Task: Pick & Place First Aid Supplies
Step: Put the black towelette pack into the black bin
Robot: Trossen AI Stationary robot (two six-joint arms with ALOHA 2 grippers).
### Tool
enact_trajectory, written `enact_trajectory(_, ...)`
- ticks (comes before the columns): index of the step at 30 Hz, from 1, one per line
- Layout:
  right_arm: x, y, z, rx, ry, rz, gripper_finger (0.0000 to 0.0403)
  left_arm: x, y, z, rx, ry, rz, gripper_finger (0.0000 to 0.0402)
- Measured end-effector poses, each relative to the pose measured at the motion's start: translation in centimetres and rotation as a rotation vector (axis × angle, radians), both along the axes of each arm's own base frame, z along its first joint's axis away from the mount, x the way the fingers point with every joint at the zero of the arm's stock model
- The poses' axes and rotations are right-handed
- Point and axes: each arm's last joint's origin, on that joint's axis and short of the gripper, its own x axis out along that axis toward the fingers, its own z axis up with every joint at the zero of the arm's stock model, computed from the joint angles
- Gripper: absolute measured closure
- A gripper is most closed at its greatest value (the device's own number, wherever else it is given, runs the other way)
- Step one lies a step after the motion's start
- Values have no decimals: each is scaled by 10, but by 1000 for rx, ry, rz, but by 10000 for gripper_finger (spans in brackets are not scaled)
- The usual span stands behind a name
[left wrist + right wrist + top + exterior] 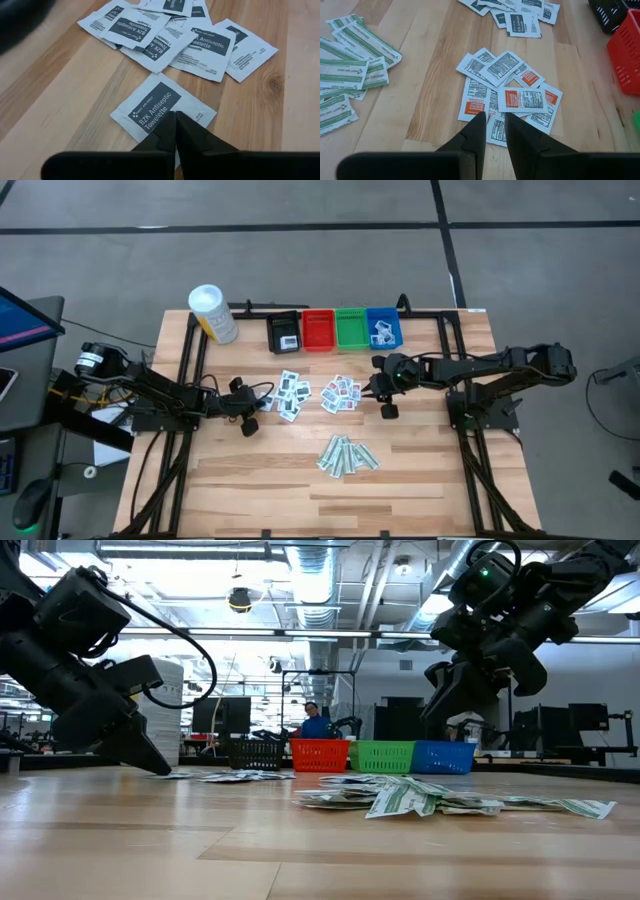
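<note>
White packets with dark print (292, 394) lie in a loose pile left of centre, and one lone packet (162, 106) lies apart from them on the wood. My left gripper (175, 116) is shut, down at the table, with its tips on that lone packet. White packets with red print (509, 92) are piled at mid-table. My right gripper (495, 121) hovers by that pile's right edge, fingers a narrow gap apart, touching nothing. Pale-green strips (347, 455) lie heaped nearer the front edge. My left gripper has its shut fingertips (167, 125) on the printed face of the lone packet, near its middle (159, 102). The fingers slant down from the table's left side. The packet lies flat on the wood. Whether any of it sits between the fingers I cannot tell.
Along the far edge stand a black bin (284, 332), a red bin (318, 330), a green bin (351, 328) and a blue bin (383, 328) with white packets in it. A white canister (213, 313) stands left of them. Bare wood lies toward the near edge.
</note>
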Motion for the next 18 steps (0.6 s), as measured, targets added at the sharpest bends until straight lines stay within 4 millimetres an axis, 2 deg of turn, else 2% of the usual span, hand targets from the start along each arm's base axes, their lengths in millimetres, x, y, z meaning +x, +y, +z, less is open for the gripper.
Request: enact_trajectory(18, 0, 0, 0, 0, 0, 0, 338, 3, -2, 2, -41, -35, -40, 272)
